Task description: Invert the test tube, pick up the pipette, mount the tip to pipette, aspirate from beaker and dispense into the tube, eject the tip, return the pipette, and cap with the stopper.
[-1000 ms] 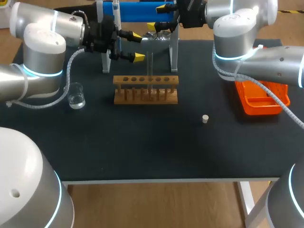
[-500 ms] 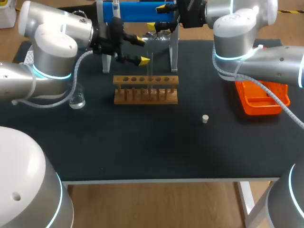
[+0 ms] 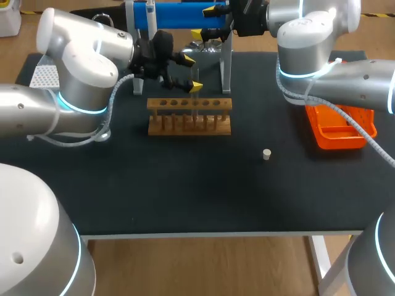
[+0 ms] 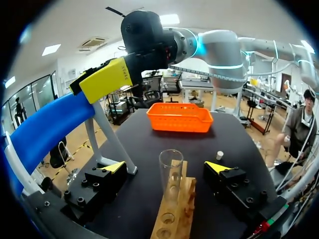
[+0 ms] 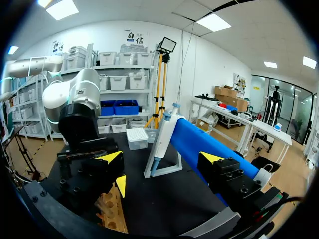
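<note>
Left arm [image 3: 80, 68] has swung in from the beaker side over the last second and now sits right at the wooden rack [image 3: 189, 117]. The left jaws are spread wide, one of the yellow fingertips [image 4: 113, 167] on each side of the test tube [image 4: 171, 172], neither touching the glass as far as I can see. The tube stands upright in the rack, mouth up, still waiting to be flipped.

What worries me: the tube looks a bit closer to one finger than the other, so closing from here could shove it sideways against the rack hole before both pads land. Squeeze too hard and it's cracked glass; too soft and it probably slips out mid-flip. The jaws ride well above the rack top, but lower down a finger could catch the wood and drag the whole rack.

Pose-wise, the left wrist is tilted downward, jaws pointing across the bench toward the orange basket [image 4: 178, 117]. Right arm [image 3: 321, 55] is parked at the back beside the pipette [image 5: 162, 137], jaws spread, holding nothing.
</note>
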Robot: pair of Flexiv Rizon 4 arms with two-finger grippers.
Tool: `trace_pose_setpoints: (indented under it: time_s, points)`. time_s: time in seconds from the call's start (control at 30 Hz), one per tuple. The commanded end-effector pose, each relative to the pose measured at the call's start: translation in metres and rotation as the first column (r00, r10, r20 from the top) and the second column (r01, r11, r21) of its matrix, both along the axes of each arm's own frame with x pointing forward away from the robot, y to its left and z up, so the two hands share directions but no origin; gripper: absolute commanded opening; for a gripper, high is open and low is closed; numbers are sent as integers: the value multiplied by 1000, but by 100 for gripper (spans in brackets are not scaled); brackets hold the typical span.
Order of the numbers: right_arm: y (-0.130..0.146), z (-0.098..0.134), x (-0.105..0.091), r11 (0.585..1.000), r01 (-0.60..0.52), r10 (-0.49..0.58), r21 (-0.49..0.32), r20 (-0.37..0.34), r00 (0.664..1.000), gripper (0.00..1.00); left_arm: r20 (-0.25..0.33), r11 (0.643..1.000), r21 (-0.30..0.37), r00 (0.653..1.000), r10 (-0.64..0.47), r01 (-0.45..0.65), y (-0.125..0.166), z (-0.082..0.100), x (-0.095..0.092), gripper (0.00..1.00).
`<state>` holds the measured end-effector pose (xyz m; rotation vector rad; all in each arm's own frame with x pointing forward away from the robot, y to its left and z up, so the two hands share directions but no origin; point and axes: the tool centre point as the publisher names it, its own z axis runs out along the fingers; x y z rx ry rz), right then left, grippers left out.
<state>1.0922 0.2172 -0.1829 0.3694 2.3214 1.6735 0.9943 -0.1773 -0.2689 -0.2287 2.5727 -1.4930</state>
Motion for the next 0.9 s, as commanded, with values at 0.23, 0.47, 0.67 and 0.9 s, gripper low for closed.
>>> trace_pose_setpoints:
  time_s: [0.23, 0.47, 0.67, 0.9]
  points:
    - [-1, 1, -1, 1000, 1, -1, -2, -1, 1000, 100, 0, 1000, 17, 1000, -4, 4, -7, -9, -1, 100]
    - [-1, 1, -1, 1000, 1, -1, -2, -1, 1000, 100, -9, 999, 22, 1000, -29, 29, -13, -16, 2, 100]
    - [-1, 1, -1, 1000, 1, -1, -2, -1, 1000, 100, -22, 997, 33, 998, -63, 63, -20, -23, 3, 100]
    - [-1, 1, -1, 1000, 1, -1, -2, -1, 1000, 100, -30, 995, 41, 996, -89, 90, -26, -27, 3, 100]
